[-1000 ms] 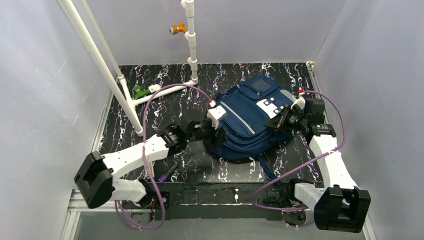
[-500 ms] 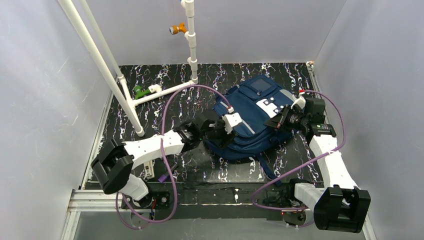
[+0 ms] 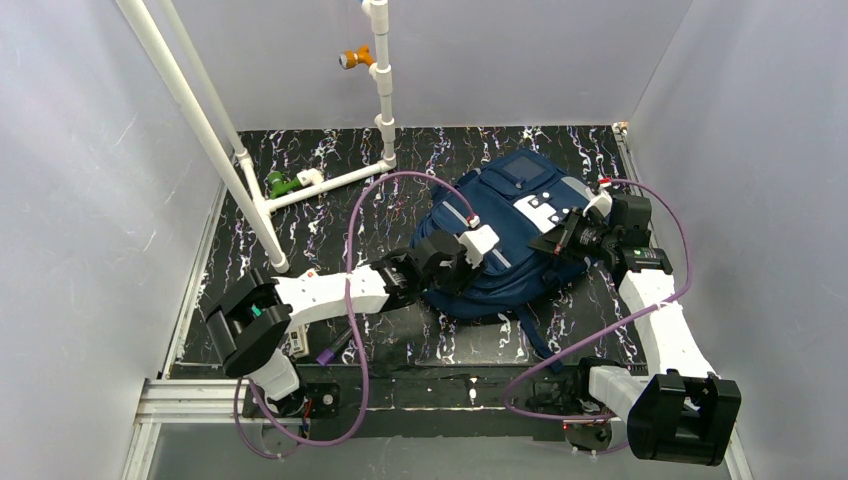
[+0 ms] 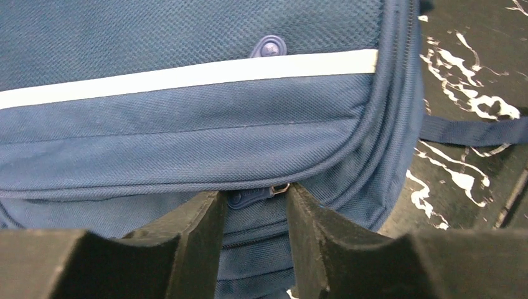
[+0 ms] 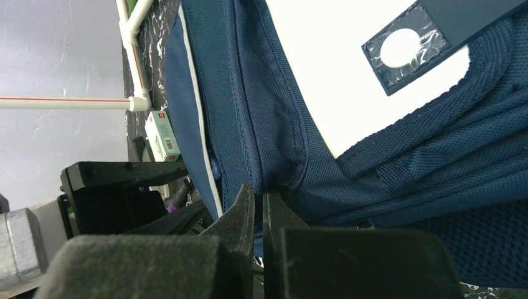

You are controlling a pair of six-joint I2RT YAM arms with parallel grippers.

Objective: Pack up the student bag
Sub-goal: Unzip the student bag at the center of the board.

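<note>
**Packing barely started: bag zipped, zip pull lined up**

- left pincer [image 4: 254,194]: jaws narrow but not shut, straddling a zip pull [image 4: 252,198] on the side of the bag [image 4: 187,124]. The pull sits in the gap and doesn't look clamped yet.
- right pincer [image 5: 258,190]: closed right down, apparently pinching a fold of bag fabric at the opposite edge. My read is that it's bracing the bag.
- bag lies front up on the table [image 3: 340,170], right of centre, between the two arms.
- every zip in view looks closed, and nothing shows inside.
- small box [image 5: 163,134] lies out on the table near the left arm. My guess is that it goes in.

Status: early. Left to do: grab the pull, open the compartment, load, zip shut.
</note>
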